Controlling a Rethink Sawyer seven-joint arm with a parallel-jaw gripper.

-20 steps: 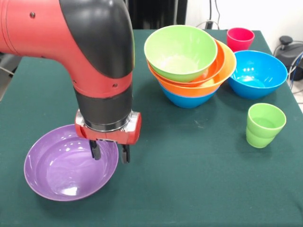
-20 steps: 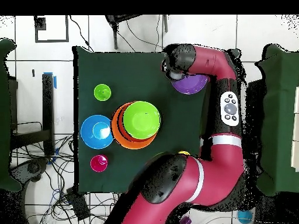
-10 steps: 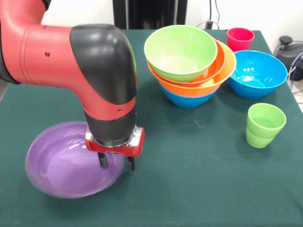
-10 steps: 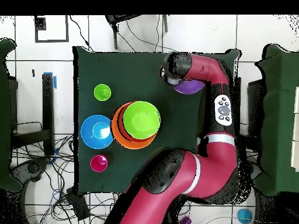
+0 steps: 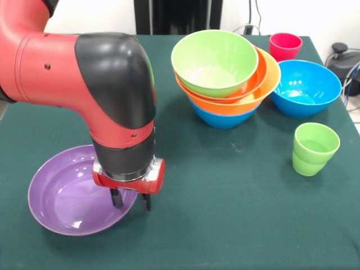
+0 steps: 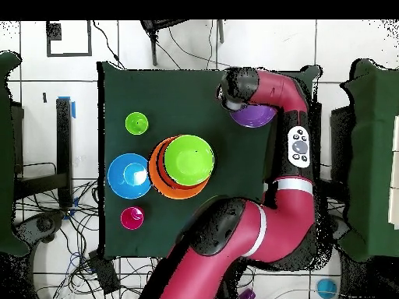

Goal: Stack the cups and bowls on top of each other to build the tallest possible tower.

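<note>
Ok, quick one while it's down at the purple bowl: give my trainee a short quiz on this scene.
1. True or false: the lime green bowl tops the tower.
2. The pincer is at the rim of which bowl? A) purple B) blue C) orange-red
3. How many small drinking vessels show in the front view?
Key: 1 true. 2 A, the purple bowl. 3 two: the red-pink cup and the light green cup.

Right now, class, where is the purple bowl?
In the front view, the purple bowl sits at the table's near left corner, its right rim between the gripper's jaws, far from the tower.
</note>
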